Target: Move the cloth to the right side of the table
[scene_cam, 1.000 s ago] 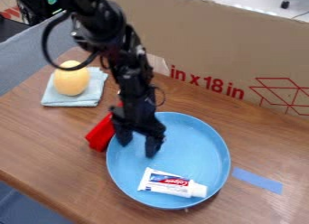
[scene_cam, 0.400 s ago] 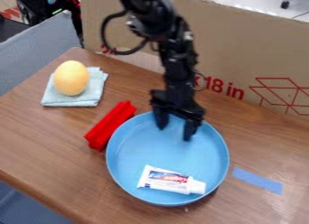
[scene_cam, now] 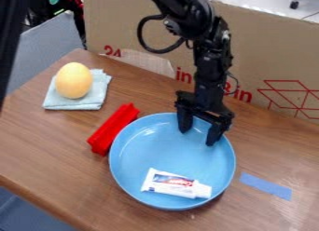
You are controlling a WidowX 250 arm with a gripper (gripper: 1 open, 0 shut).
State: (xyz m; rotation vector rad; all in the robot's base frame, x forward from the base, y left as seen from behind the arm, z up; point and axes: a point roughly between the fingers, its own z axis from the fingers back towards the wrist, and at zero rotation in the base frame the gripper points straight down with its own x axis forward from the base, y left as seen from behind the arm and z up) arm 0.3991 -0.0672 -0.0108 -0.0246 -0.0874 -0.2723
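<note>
The cloth is a pale blue-green folded square lying at the far left of the wood-grain table, with a yellow egg-shaped object resting on it. My gripper hangs open over the far right rim of the round blue plate, fingers pointing down with nothing between them. It stands well to the right of the cloth, apart from it.
A toothpaste tube lies in the plate's near part. A red block rests just left of the plate. A cardboard box with red print lines the back. A blue tape strip sits at the front right.
The arm has swung rightward and back, from the plate's left rim beside the red block to its far right rim. The fingers stay open and the cloth has not moved.
</note>
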